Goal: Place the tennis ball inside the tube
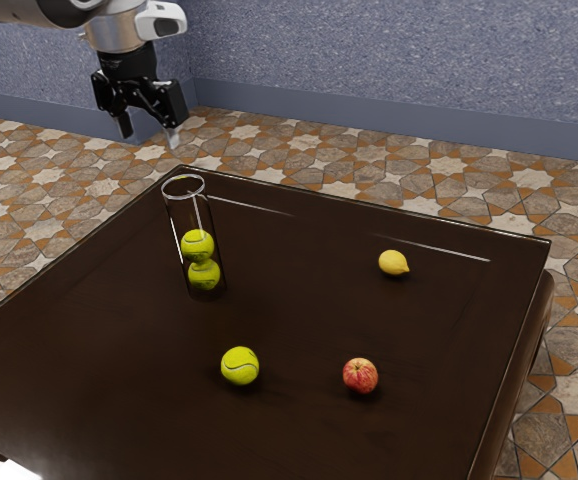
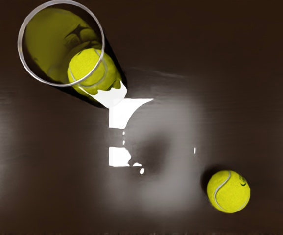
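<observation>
Bench (image 1: 289, 300), dark and glossy, lies below our tool (image 1: 149, 132), its fingers wide apart. On it we see the clear tube (image 1: 176, 215) upright, two stacked balls (image 1: 197, 245) inside; the loose tennis ball (image 1: 240, 366) sits outside, then a red apple (image 1: 360, 376) and yellow lemon (image 1: 393, 262).

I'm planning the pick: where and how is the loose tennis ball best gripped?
Probably from straight above, pinching opposite sides of its widest middle: the ball is round and lies on the table apart from the tube and apple.
</observation>
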Controlling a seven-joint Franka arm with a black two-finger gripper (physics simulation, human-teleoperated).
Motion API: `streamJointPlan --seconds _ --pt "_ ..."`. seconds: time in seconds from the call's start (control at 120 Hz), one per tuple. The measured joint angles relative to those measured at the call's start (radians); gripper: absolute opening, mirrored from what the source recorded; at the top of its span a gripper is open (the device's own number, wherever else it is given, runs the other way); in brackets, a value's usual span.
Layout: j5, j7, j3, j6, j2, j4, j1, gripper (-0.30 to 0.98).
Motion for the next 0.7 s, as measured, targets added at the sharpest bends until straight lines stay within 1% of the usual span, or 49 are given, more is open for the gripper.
streamJointPlan --seconds 0.2,0.3,0.367,0.417,0.483,0.583,0.7 --pt "-0.002 0.003 0.000 -0.003 0.003 -0.002 0.004 0.69" --pt "-0.033 0.003 -0.003 -0.003 -0.001 -0.042 0.003 0.69" --pt "-0.046 0.002 -0.021 0.003 -0.061 -0.142 0.006 0.69" --pt "-0.049 0.002 -0.031 0.033 -0.127 -0.264 0.001 0.69" --pt "-0.051 0.001 -0.049 0.070 -0.170 -0.384 -0.007 0.69" --pt "-0.057 0.002 -0.075 0.160 -0.191 -0.532 -0.040 0.69" --pt "-0.061 0.003 -0.083 0.303 -0.189 -0.676 -0.039 0.69"
